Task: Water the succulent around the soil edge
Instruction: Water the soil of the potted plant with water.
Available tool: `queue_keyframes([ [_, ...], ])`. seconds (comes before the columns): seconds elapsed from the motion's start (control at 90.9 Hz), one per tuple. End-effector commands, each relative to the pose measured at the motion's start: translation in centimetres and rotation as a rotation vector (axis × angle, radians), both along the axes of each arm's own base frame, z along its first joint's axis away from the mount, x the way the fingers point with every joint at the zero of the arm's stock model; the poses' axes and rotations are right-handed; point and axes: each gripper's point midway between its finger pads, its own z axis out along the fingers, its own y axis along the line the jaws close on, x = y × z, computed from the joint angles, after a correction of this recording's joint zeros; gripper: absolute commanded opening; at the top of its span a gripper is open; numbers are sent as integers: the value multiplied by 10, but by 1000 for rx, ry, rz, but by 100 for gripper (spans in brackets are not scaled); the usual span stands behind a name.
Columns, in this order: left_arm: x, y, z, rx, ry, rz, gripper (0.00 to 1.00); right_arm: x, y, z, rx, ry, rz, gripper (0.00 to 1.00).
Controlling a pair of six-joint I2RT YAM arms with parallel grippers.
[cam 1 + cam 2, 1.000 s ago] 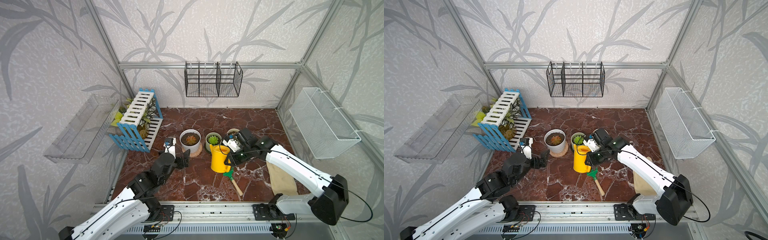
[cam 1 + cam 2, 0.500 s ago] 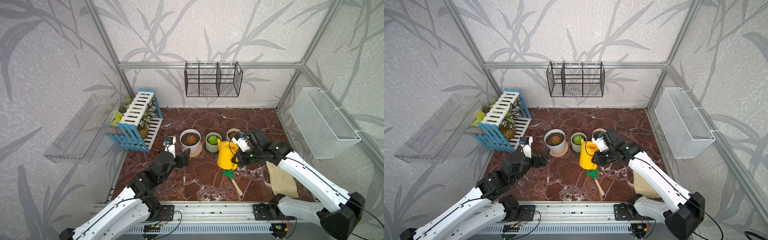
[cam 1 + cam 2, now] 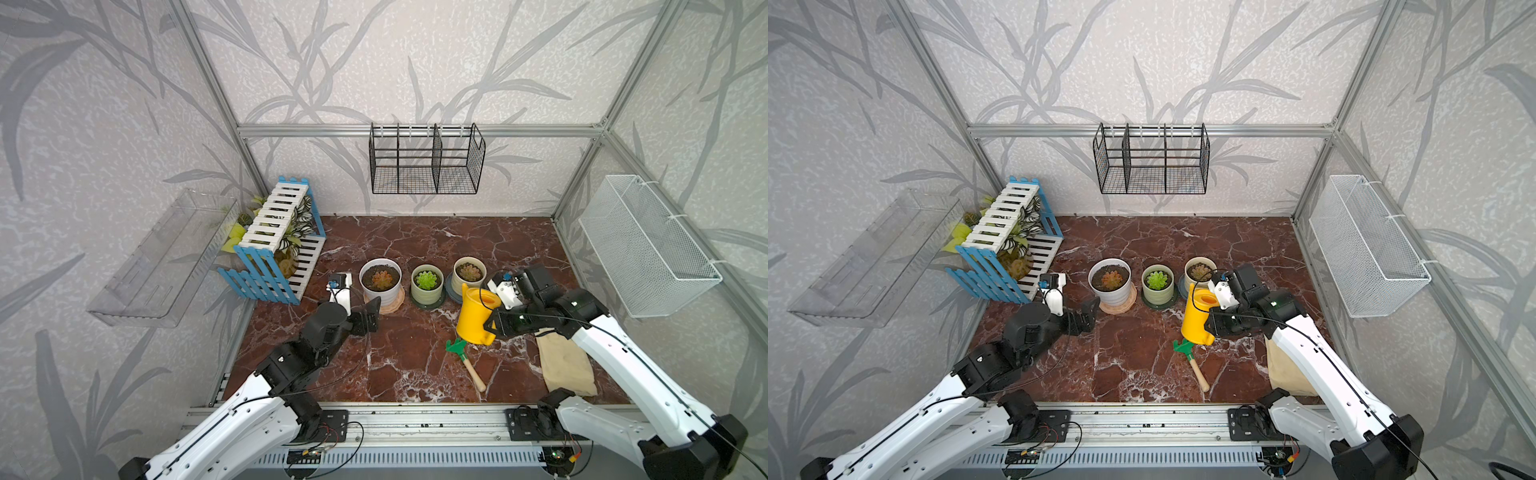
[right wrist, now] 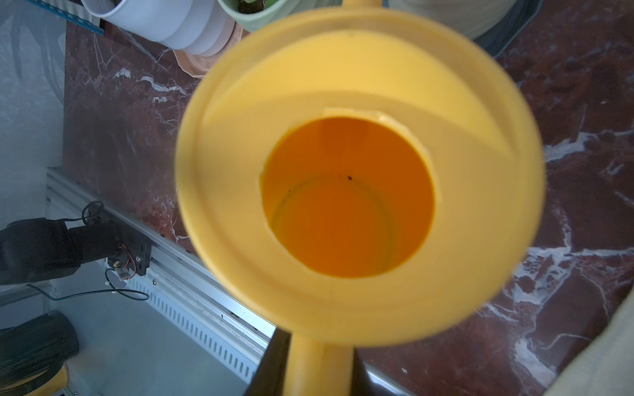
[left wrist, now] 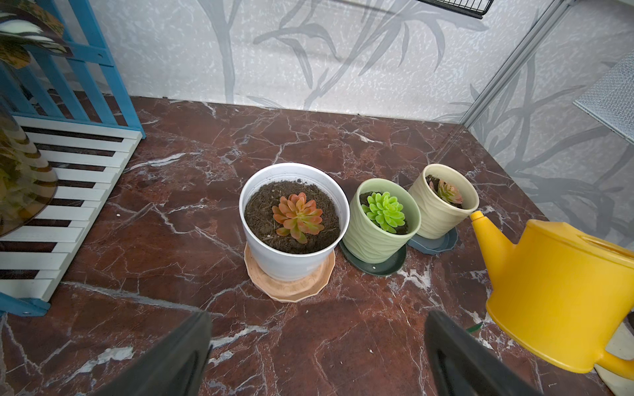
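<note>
Three potted succulents stand in a row: an orange one in a white pot [image 3: 380,279] [image 5: 297,217], a green one in a green pot [image 3: 427,280] [image 5: 383,212], and a pinkish one in a cream pot [image 3: 469,272] [image 5: 446,192]. My right gripper [image 3: 496,326] [image 4: 317,363] is shut on the handle of a yellow watering can [image 3: 473,318] [image 3: 1198,318] [image 4: 356,192]. The can hangs tilted above the floor, its spout just in front of the cream pot. My left gripper [image 3: 368,311] [image 5: 317,322] is open and holds nothing, high over the floor in front of the white pot.
A green hand rake [image 3: 463,361] lies under the can. A beige cloth [image 3: 565,365] lies at the right. A blue and white slatted stand [image 3: 278,241] with plants fills the back left. A black wire basket [image 3: 426,160], a white mesh basket [image 3: 648,245] and a clear tray [image 3: 166,257] hang on the walls.
My right arm has carried the watering can to the right, from in front of the green pot to in front of the cream pot. The left arm has not moved.
</note>
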Motion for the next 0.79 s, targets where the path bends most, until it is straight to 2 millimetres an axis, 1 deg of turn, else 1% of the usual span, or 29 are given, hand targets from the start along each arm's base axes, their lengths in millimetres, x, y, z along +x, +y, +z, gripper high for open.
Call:
queue_keyframes([
  [0.0, 1, 0, 1, -4, -11, -4, 100, -4, -5, 2, 13, 12, -18, 0],
  [0.143, 1, 1, 2, -8, -16, -2, 100, 2, -5, 5, 31, 16, -26, 0],
  [0.297, 0, 1, 3, -12, -18, -2, 100, 8, 13, 16, 116, 5, 42, 0],
  [0.451, 1, 1, 3, -11, -17, -4, 100, 16, 21, 19, 148, -5, 58, 0],
  [0.671, 0, -1, 2, -13, -16, -10, 100, 21, 22, 20, 145, -11, 53, 0],
  [0.781, 0, 0, 2, -13, -16, -9, 100, 25, 18, 19, 123, -16, 34, 0],
])
